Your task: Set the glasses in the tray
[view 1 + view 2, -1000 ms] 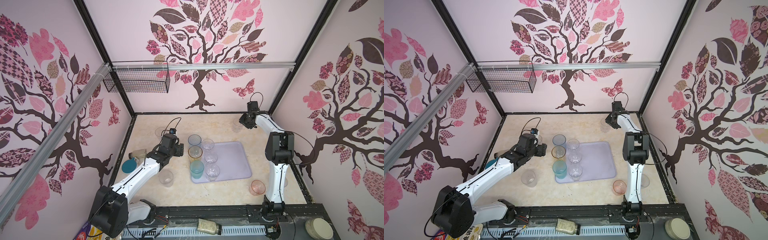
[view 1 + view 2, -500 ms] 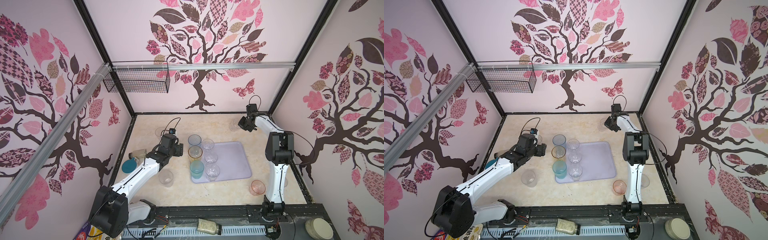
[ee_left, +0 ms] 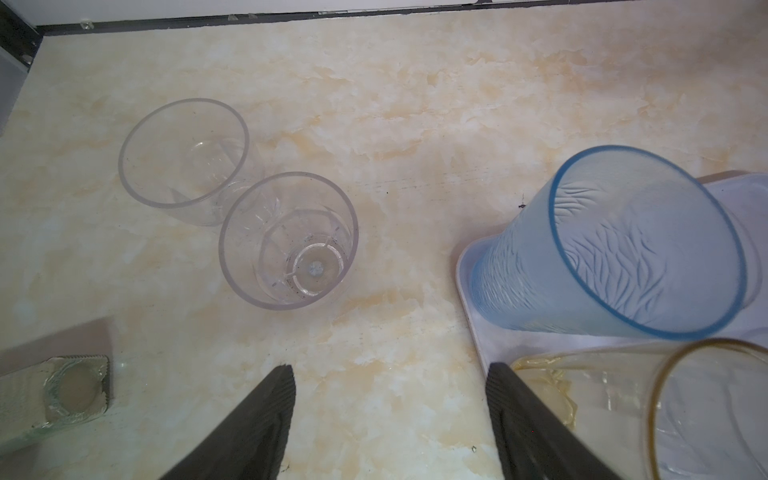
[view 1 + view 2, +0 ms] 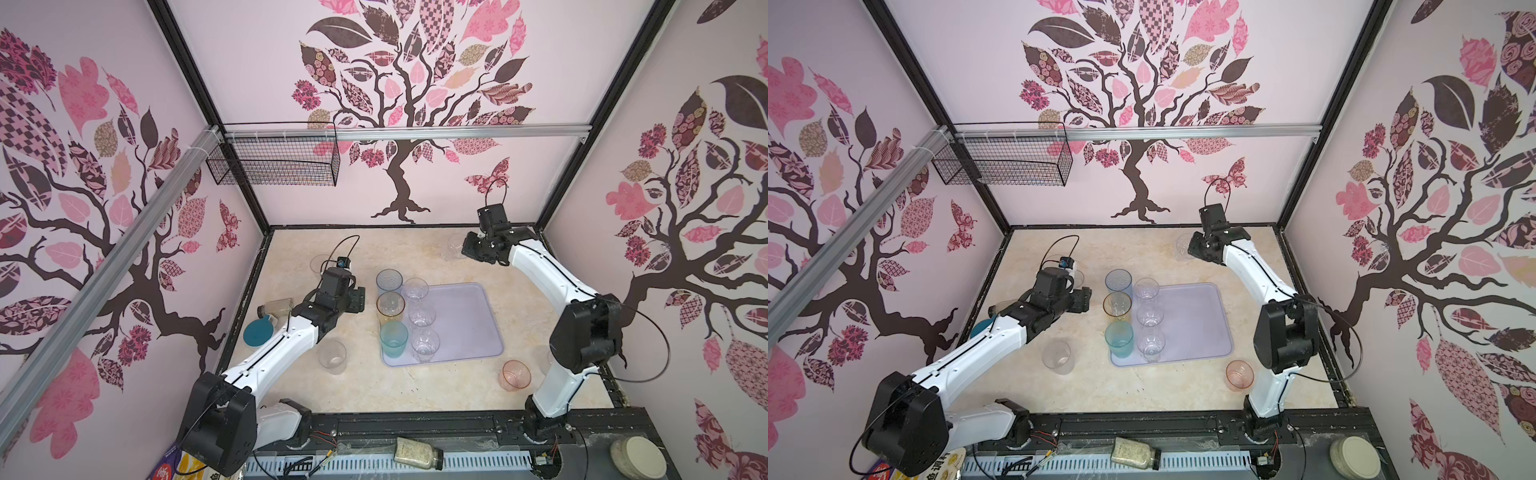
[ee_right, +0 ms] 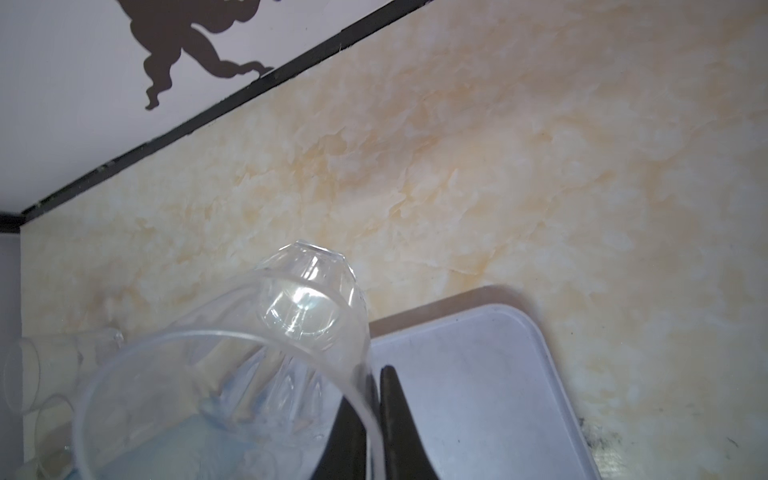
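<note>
Teal-lidded, a round jar [image 4: 258,331] sat at the left edge of the counter [image 4: 415,399], with a capped bottle [image 4: 274,307] lying on its side just beyond it. Beside the left arm, nearer to me, stood a clear glass [image 4: 332,356]. My left end effector [image 4: 358,300] hung just left of the tray [image 4: 469,316], jaws wide apart and holding nothing. In the left wrist view two clear glasses [image 3: 185,160] stood close together on the bare counter beyond it. Inside the tray, along its left edge, stood the blue-grey glass [image 4: 389,281], the amber glass [image 4: 390,306] and the teal glass [image 4: 394,338], far to near. Just right of them three clear glasses [image 4: 422,316] stood in a row. A pink glass [image 4: 515,374] stood on the counter off the tray's near right corner. At the far right, my right end effector [image 4: 466,249] was pinched on the rim of a tilted clear glass [image 5: 291,332].
</note>
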Controlling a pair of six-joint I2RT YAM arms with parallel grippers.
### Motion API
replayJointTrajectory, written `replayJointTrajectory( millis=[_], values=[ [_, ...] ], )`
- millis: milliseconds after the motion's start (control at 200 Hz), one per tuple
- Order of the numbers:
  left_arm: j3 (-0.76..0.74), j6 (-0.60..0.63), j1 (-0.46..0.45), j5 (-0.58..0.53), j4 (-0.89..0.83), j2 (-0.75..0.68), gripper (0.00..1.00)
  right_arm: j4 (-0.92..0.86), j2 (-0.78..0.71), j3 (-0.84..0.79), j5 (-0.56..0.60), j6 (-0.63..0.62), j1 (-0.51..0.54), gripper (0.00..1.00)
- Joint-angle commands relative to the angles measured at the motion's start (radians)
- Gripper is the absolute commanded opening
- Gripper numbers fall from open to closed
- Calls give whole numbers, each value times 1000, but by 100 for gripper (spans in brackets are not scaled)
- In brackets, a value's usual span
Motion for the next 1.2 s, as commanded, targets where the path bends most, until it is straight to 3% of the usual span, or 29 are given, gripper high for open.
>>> replayJointTrajectory(
  millis=[0,235,660,1195],
  values=[
    [-24,-3,3,4,6,-15,76,-97,-82,-49,72,-78,20,0],
    [19,-60,3,2,-49,-3,75,-219,-94,-105,168,-177,122,0],
    [-72,-56,-12,32,78,-17,74,-218,91,-28,139,-219,160,0],
    [-91,-55,-16,33,103,-23,74,-186,214,-2,143,-216,174,0]
  ],
)
